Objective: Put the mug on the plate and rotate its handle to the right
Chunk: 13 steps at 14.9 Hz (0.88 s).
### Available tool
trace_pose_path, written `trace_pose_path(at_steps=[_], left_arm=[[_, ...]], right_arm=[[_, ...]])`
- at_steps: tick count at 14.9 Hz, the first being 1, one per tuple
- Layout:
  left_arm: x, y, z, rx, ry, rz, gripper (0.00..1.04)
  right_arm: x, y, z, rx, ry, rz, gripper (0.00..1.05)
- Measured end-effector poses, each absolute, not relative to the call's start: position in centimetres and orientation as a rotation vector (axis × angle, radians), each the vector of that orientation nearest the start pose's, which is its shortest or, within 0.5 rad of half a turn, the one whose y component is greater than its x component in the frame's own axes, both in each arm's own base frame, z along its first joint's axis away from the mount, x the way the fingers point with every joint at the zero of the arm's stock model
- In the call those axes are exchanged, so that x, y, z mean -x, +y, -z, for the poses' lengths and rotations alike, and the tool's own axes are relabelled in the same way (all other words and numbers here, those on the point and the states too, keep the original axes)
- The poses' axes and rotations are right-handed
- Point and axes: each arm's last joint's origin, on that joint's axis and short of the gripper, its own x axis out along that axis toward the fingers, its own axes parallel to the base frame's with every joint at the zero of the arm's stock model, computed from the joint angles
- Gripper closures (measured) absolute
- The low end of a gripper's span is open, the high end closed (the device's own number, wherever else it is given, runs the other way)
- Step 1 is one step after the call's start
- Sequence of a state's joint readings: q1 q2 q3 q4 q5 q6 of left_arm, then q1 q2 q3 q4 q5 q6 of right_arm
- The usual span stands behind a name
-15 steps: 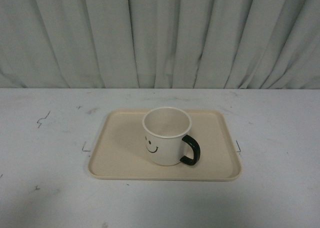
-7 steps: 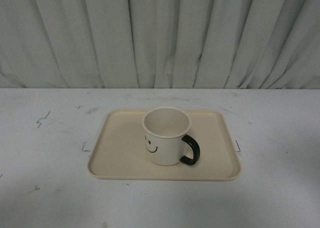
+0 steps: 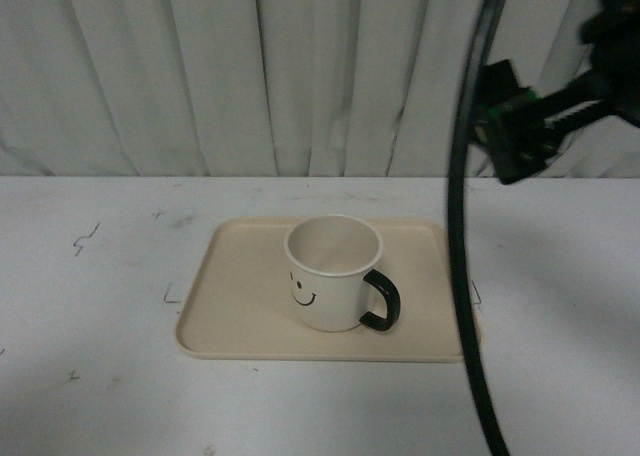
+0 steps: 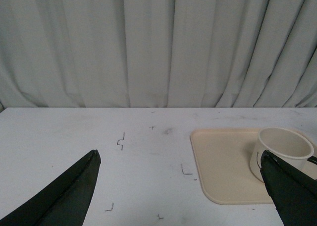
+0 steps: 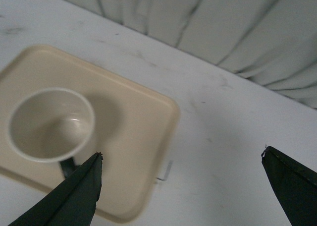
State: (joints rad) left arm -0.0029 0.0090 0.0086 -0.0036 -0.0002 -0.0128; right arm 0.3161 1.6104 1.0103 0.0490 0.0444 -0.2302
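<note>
Cream smiley mug point(image 3: 333, 273) on beige rect. tray point(image 3: 240, 306), looks done.
Black loop handle point(image 3: 382, 301) points approx. right; L gripper point(image 4: 179, 152) & R gripper point(image 5: 182, 151) spread, empty.

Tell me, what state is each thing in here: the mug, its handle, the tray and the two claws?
Mug: upright, empty, standing on the plate.
Handle: pointing right, slightly toward the robot.
Plate: flat on the table, carrying the mug.
Left gripper: open, holding nothing.
Right gripper: open, holding nothing, raised above the table.
</note>
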Motion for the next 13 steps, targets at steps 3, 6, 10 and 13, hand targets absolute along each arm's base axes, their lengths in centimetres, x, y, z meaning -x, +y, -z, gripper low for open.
trace_pose_path(at_steps=[3, 6, 10, 13], left_arm=[[-9.8, 0.0, -16.5, 0.013, 0.004, 0.003, 0.07], [-9.8, 0.0, -16.5, 0.013, 0.004, 0.003, 0.07], [-9.8, 0.0, -16.5, 0.013, 0.004, 0.003, 0.07], [-9.8, 0.0, -16.5, 0.013, 0.004, 0.003, 0.07]], right_arm=[[-38.7, 16.2, -18.8, 0.168, 0.660, -0.394, 0.06], [-39.4, 19.2, -14.2, 0.064, 0.735, -0.378, 0.06], [-39.8, 20.5, -11.9, -0.027, 0.796, -0.320, 0.12], [-40.2, 20.2, -10.8, -0.045, 0.854, -0.260, 0.46]])
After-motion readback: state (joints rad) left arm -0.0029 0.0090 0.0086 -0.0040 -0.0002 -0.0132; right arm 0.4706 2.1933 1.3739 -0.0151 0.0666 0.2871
